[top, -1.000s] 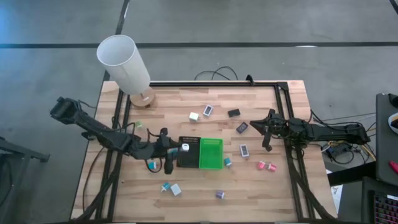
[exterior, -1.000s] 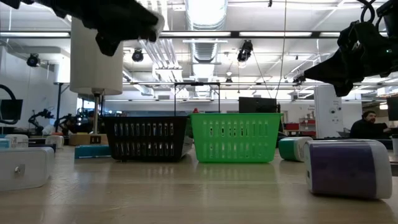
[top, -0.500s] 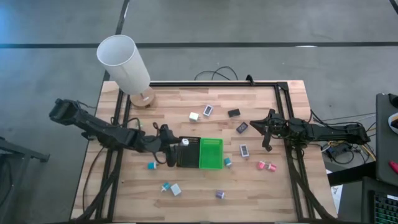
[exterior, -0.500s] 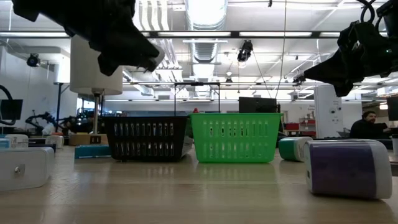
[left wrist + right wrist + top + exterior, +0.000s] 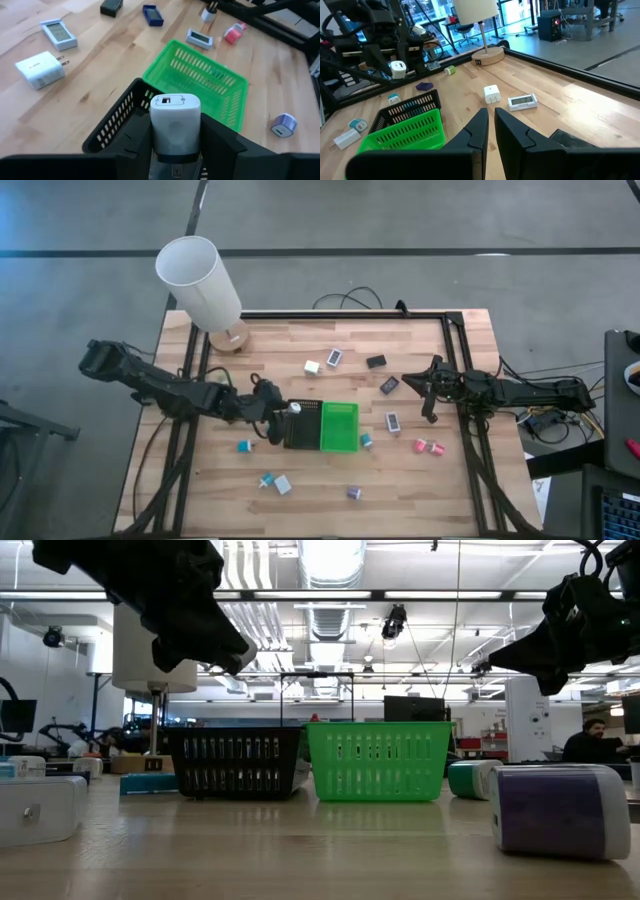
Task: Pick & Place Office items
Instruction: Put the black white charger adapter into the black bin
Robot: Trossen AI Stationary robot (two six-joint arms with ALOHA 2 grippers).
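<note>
Grey floor (image 5: 420, 220) (concrete) surrounds the wooden table (image 5: 330, 480).

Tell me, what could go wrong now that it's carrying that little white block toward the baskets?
1. The left hand holds the white block over the near rim of the black basket, not its middle; released here, it might hit the rim and fall outside.
2. The green basket touches the black one, so a nudge could shift both.
</note>
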